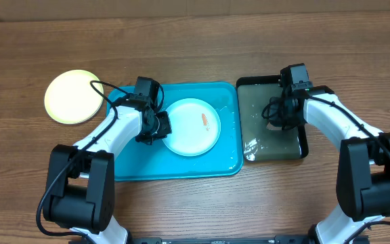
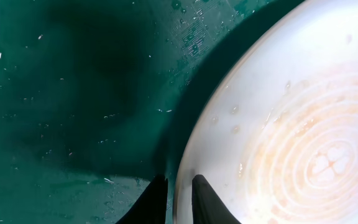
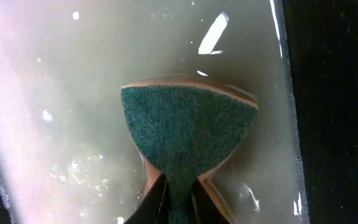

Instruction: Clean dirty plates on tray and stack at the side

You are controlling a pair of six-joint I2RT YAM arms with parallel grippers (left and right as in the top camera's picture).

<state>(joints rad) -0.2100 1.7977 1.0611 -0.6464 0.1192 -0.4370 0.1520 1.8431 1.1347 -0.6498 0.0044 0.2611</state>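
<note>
On turquoise tray: white plate, round, shallow, wet, orange smear right of centre. Left gripper part open around its left rim. Yellow-green plate sits on table, left of tray. Right gripper grasps green sponge over the water in black tray.

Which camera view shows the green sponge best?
The right wrist view. There the green sponge fills the middle of the picture, pinched between the fingers of the right gripper over cloudy water. In the overhead view the right gripper covers it. The left wrist view does not show it.
</note>
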